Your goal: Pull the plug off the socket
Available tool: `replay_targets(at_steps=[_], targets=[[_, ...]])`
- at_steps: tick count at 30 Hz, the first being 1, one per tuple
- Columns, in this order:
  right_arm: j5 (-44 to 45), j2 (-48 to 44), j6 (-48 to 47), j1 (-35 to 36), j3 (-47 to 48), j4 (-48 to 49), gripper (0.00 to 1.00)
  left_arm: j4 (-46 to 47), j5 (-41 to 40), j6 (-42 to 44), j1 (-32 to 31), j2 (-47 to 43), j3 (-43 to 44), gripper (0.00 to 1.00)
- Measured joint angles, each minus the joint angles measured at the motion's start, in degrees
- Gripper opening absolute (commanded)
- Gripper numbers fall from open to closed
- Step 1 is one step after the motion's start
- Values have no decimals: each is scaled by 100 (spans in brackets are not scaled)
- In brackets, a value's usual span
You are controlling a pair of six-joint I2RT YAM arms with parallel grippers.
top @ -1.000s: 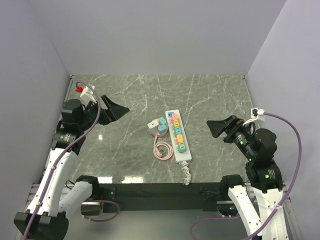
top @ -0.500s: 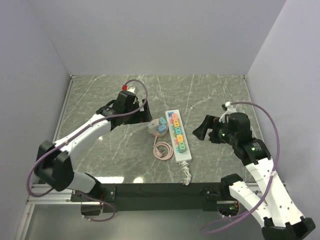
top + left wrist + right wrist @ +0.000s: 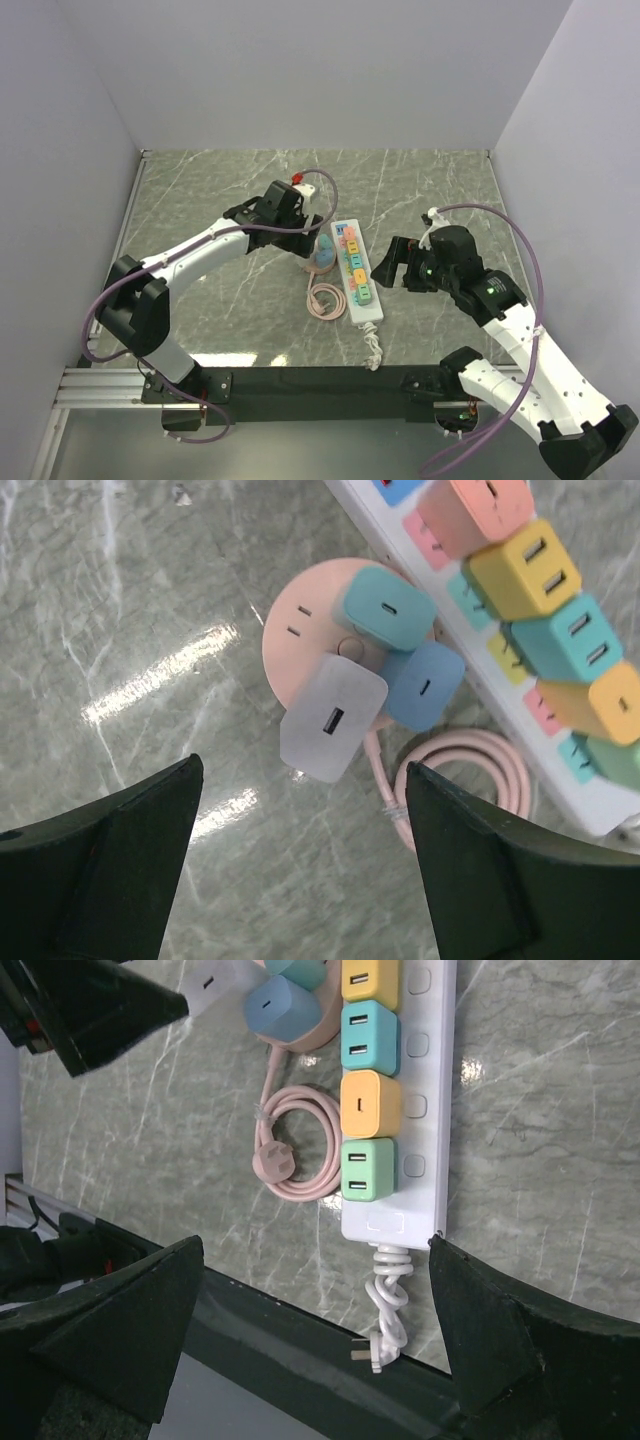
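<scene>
The socket, a long white power strip (image 3: 366,308), lies at the table's middle; it also shows in the left wrist view (image 3: 598,805) and the right wrist view (image 3: 427,1110). A row of coloured cube plugs sits in it: yellow (image 3: 369,978), teal (image 3: 369,1036), orange (image 3: 370,1104), green (image 3: 367,1170). My left gripper (image 3: 305,238) is open and empty, above a round pink hub (image 3: 300,630) just left of the strip. My right gripper (image 3: 388,266) is open and empty, just right of the strip's near half. In the wrist views, the left gripper (image 3: 302,767) and right gripper (image 3: 315,1245) show wide gaps.
The pink hub carries teal (image 3: 388,605), blue (image 3: 424,685) and white (image 3: 333,728) chargers, with a coiled pink cord (image 3: 324,298) beside it. The strip's short white cord (image 3: 384,1305) ends at the table's near edge, by the black rail (image 3: 300,380).
Both arms have swung in from the table's sides to the middle. The left gripper now hangs over the pink hub; the right gripper is beside the strip. The strip has not moved.
</scene>
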Motion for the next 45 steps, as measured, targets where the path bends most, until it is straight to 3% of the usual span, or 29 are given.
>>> replay_targets(at_steps=[9, 17, 20, 24, 29, 30, 33, 38, 45], targets=[[-28, 181, 79, 2, 0, 94, 97, -208, 31, 946, -85, 227, 24, 80], [-186, 378, 133, 2, -2, 170, 95, -186, 140, 1244, -339, 739, 74, 80], [-269, 385, 173, 2, -2, 260, 94, -155, 160, 1303, -455, 855, 107, 71], [-444, 461, 236, 2, -11, 413, 93, -63, 46, 1349, -455, 968, 120, 39], [-616, 560, 323, 4, -13, 573, 93, 306, -24, 1276, -437, 883, -133, 13], [-651, 584, 328, 4, -13, 612, 93, 387, -33, 1241, -437, 824, -219, 7], [-789, 693, 378, 4, -13, 765, 93, 654, -57, 1086, -437, 603, -540, 1], [-1152, 1043, 481, 15, -11, 1104, 93, 566, 37, 603, -435, -179, -1237, 0], [-1617, 1740, 533, 181, 153, 1473, 93, 166, 118, 20, -439, -2332, -1849, 0]])
